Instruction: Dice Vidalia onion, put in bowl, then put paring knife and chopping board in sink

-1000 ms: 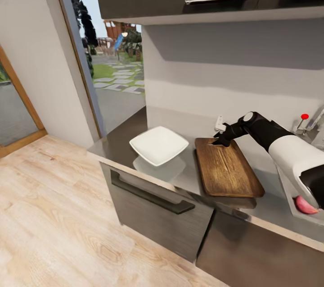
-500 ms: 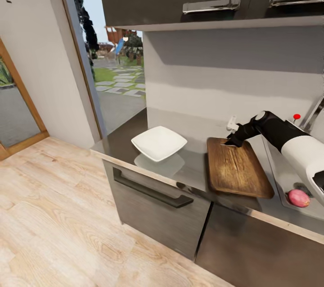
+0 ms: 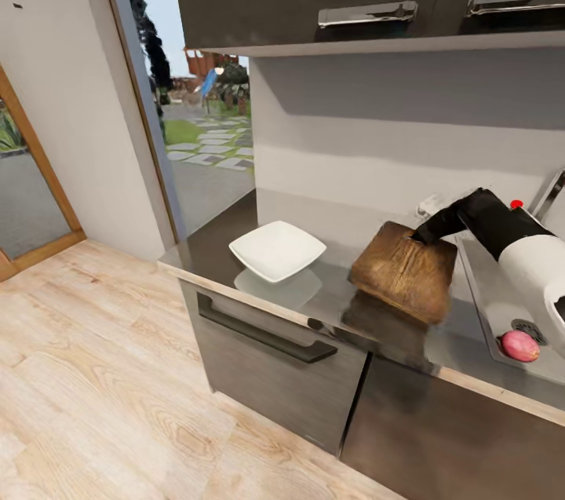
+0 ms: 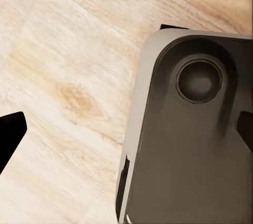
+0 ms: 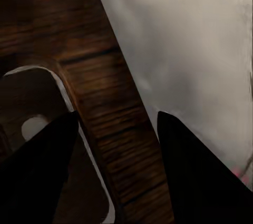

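Observation:
The brown wooden chopping board [image 3: 404, 271] hangs tilted above the grey countertop [image 3: 205, 245], its far end raised. My right gripper [image 3: 424, 236] is shut on that far edge. In the right wrist view its dark fingers [image 5: 195, 166] clamp the board's rim [image 5: 113, 124] beside the handle slot [image 5: 31, 129]. A pinkish Vidalia onion [image 3: 519, 345] lies in the steel sink [image 3: 488, 304] near the drain. The white square bowl [image 3: 277, 249] rests on the countertop left of the board. The paring knife is out of view. My left gripper [image 4: 126, 129] is open above the wooden floor.
Dark wall cabinets with chrome handles [image 3: 367, 12] hang above the counter. A faucet with a red knob [image 3: 515, 204] stands behind the sink. A drawer with a long handle [image 3: 263, 331] sits under the bowl. An open doorway [image 3: 196, 115] lies to the left; the robot's base [image 4: 190, 145] is below my left gripper.
The right gripper has lifted the board's far end off the countertop and tilted it up toward the wall. The camera turned slightly at first, bringing the onion and sink into fuller view.

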### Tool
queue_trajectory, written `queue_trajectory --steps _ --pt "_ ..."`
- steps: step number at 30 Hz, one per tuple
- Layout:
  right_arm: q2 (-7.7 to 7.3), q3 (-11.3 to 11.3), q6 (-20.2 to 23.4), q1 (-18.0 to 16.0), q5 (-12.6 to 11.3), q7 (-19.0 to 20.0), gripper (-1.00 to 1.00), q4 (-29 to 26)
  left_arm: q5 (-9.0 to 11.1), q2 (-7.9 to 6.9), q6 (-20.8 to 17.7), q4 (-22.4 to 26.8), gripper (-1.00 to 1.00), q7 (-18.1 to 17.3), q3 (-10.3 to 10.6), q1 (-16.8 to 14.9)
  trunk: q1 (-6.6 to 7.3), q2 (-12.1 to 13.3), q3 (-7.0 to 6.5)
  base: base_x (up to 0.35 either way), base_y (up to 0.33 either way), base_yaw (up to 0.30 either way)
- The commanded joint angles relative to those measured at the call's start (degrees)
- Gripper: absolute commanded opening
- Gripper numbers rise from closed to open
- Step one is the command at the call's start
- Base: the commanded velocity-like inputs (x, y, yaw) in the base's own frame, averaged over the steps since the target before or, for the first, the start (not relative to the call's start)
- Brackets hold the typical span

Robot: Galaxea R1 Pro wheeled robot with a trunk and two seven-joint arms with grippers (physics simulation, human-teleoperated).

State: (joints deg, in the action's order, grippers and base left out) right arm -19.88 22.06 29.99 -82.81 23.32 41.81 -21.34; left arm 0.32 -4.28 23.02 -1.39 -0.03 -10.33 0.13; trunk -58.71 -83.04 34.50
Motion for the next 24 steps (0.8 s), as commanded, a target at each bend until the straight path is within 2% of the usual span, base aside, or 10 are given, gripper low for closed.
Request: queue_trajectory --steps 1,4,7,13,19,21,22,24 --pt "-0.05 -5.9 5.6 0.0 0.2 -1.8 -1.00 -0.1 0.1 0.17 0.3 -0.2 1.00 0.0 -0.1 0.0 0.00 0.0 0.05 0.000 0.000 0.000" --pt "-0.13 -7.5 7.9 0.0 0.2 -4.5 -1.00 -0.1 0.1 0.21 0.3 -0.3 1.00 0.0 -0.1 0.0 0.00 0.0 0.05 0.000 0.000 0.000" --pt "-1.02 -8.1 9.0 0.0 0.2 -6.5 -1.00 0.0 0.1 0.23 0.3 -0.9 1.00 0.0 -0.1 0.0 0.00 0.0 -0.04 0.000 0.000 -0.072" --pt "-1.62 -8.6 12.3 0.0 0.2 -7.4 -1.00 0.0 0.1 0.24 0.3 -1.2 1.00 0.0 -0.1 0.0 0.00 0.0 -0.39 0.000 0.000 -0.179" --pt "-1.67 -9.0 13.0 0.0 0.1 -8.3 -1.00 0.1 0.1 0.24 0.3 -1.8 1.00 0.0 -0.1 0.0 0.00 0.0 -0.77 0.000 0.000 -0.198" --pt "-1.75 -9.9 13.1 0.0 0.1 -9.0 -1.00 0.1 0.1 0.24 0.3 -1.8 1.00 0.0 -0.1 0.0 0.00 0.0 -0.90 0.000 0.000 -0.199" --pt "-1.81 -11.1 13.1 0.0 0.1 -9.6 -1.00 0.1 0.1 0.24 0.3 -1.9 1.00 0.0 -0.1 0.0 0.00 0.0 -0.97 0.000 0.000 -0.199" --pt "-2.02 -15.5 13.1 0.0 0.1 -11.3 -1.00 0.1 0.1 0.38 0.3 -1.9 1.00 0.0 -0.1 0.0 0.00 0.0 -1.10 0.000 0.000 -0.199"
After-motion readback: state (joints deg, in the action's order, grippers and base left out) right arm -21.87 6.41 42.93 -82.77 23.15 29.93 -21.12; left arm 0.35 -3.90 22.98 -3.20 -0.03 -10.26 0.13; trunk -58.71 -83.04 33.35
